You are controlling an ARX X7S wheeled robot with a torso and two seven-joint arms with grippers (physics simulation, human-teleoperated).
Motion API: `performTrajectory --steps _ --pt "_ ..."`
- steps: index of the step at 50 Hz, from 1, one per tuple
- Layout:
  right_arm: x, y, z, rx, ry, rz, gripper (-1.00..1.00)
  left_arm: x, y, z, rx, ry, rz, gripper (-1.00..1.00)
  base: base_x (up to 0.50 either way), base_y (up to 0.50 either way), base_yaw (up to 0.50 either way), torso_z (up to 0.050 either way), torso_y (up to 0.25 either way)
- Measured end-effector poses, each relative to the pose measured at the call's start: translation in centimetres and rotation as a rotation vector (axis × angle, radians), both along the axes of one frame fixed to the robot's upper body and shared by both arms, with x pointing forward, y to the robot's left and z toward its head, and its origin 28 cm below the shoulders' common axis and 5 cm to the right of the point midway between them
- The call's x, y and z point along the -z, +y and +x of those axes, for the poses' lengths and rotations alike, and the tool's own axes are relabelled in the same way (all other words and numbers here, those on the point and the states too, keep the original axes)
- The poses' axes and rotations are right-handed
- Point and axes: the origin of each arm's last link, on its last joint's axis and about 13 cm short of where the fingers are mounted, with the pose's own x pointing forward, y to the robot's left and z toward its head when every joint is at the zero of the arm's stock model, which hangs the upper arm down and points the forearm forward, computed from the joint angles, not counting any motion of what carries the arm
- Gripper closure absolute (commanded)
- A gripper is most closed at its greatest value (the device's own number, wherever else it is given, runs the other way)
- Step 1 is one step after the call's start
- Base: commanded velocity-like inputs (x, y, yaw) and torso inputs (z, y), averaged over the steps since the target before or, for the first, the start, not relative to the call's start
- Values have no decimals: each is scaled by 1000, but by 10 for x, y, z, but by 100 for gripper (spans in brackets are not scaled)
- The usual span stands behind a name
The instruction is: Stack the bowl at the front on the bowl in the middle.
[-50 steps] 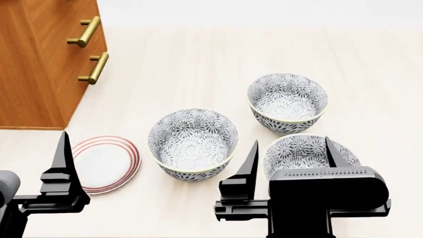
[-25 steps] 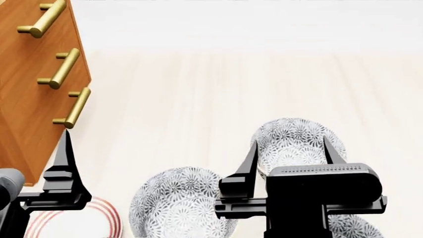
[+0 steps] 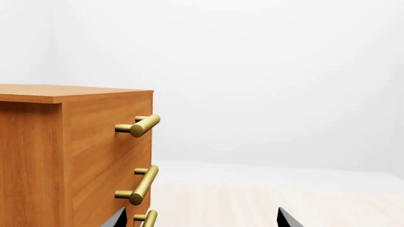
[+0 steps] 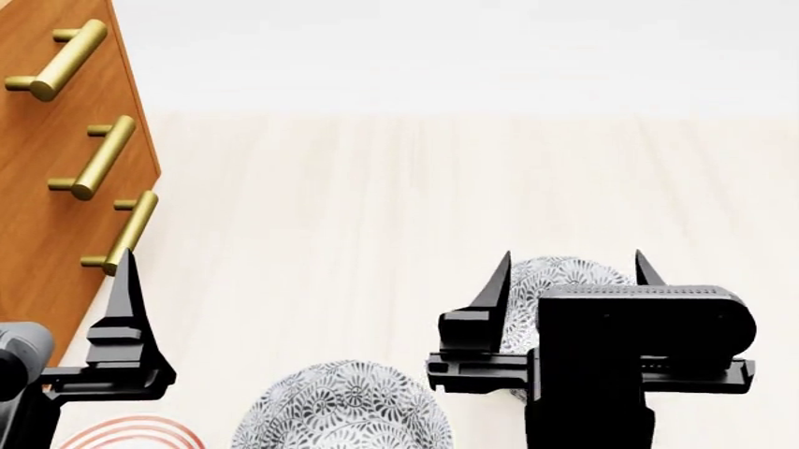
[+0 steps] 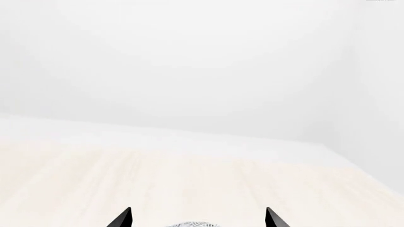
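The front bowl is out of view in every frame. At the bottom edge of the head view, the patterned middle bowl [image 4: 335,410] shows its far half. A second patterned bowl [image 4: 556,279] farther back is mostly hidden behind my right gripper [image 4: 573,257], which hangs open and empty in front of it. A sliver of bowl rim [image 5: 192,224] shows between its fingertips in the right wrist view. My left gripper [image 3: 200,220] is open and empty, beside the wooden cabinet. One of its fingers [image 4: 123,309] stands at the left of the head view.
A wooden drawer cabinet [image 4: 56,178] with brass bar handles [image 4: 105,154] stands at the far left, close to my left gripper. A white plate with red rings [image 4: 131,433] peeks in at the bottom left. Pale wooden tabletop [image 4: 374,215] stretches back to a white wall.
The head view has tilted upward: bowls and plate slid down the frame and the front bowl dropped out of sight. The right gripper shifted slightly right. Both grippers stay open.
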Motion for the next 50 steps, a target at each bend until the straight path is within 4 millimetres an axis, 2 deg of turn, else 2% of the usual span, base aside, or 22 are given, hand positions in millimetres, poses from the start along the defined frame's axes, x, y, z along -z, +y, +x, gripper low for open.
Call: performTrajectory --steps 11,18,26,32,37,50 --pt "-63 -29 21 77 32 58 -100 -1 0 2 -3 3 -1 -100 0 0 0 0 0" --pt "-87 -49 45 123 174 178 -100 -2 0 4 -2 5 1 -100 0 0 0 0 0" --pt "-106 -71 62 157 290 270 -100 -2 0 6 -2 7 3 -100 0 0 0 0 0" --pt "-111 -88 69 185 365 340 -100 0 0 8 -2 12 5 -100 0 0 0 0 0" --pt "-107 -100 73 201 420 393 -100 1 0 9 -1 15 8 -100 0 0 0 0 0" --pt "-69 -117 88 153 567 574 -100 1 -1 9 0 17 15 -100 0 0 0 0 0"
